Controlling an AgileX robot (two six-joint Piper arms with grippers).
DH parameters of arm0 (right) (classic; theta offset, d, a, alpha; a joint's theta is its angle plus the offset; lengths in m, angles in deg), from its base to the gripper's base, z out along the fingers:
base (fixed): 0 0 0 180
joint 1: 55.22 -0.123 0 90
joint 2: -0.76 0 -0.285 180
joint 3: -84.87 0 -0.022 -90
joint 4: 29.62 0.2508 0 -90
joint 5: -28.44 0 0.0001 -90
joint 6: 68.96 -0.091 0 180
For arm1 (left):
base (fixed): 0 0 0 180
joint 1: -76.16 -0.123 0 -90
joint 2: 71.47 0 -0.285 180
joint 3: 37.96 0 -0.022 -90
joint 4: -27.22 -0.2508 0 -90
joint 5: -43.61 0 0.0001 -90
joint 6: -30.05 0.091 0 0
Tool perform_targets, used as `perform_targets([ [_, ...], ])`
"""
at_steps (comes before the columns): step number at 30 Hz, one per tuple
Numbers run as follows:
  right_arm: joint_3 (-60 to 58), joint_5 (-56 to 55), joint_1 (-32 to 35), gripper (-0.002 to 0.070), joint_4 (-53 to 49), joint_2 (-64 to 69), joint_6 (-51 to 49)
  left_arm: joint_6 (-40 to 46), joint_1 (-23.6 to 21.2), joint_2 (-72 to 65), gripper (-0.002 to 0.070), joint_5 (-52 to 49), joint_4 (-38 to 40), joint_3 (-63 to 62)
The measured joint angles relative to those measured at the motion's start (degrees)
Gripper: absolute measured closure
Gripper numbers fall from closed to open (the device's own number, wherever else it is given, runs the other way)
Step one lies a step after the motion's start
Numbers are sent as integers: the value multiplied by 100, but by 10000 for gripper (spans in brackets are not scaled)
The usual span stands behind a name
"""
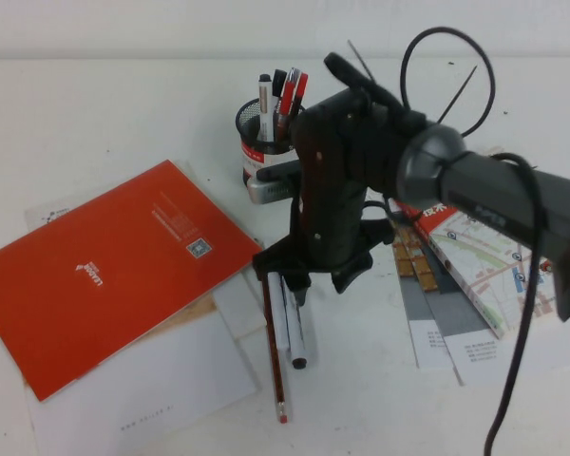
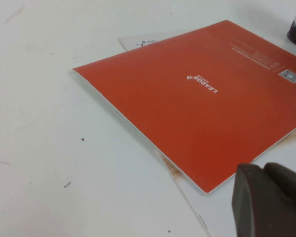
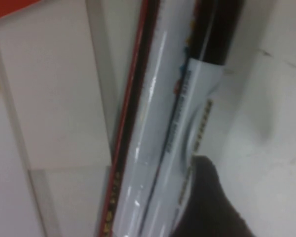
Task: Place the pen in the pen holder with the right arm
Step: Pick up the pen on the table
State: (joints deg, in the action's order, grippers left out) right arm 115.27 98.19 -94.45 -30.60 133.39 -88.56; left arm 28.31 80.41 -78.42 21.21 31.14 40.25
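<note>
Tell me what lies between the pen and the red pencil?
A translucent whitish tube lies between the pen and the pencil, seen in the right wrist view; the right gripper sits over them.

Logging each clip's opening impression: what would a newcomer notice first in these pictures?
The right arm fills mid-table, its right end effector lowered over the pen lying beside a dark-red pencil. Behind it stands the pen holder, already stocked with pens. A big orange booklet lies left; the left end effector hangs near its corner.
</note>
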Motion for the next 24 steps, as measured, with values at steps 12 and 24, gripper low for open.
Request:
perform_targets([
  [12,25,-48,-189,308,23,173,0,0,0,0,677,0,0,0],
  [24,25,-298,-202,365,56,177,0,0,0,0,678,0,0,0],
])
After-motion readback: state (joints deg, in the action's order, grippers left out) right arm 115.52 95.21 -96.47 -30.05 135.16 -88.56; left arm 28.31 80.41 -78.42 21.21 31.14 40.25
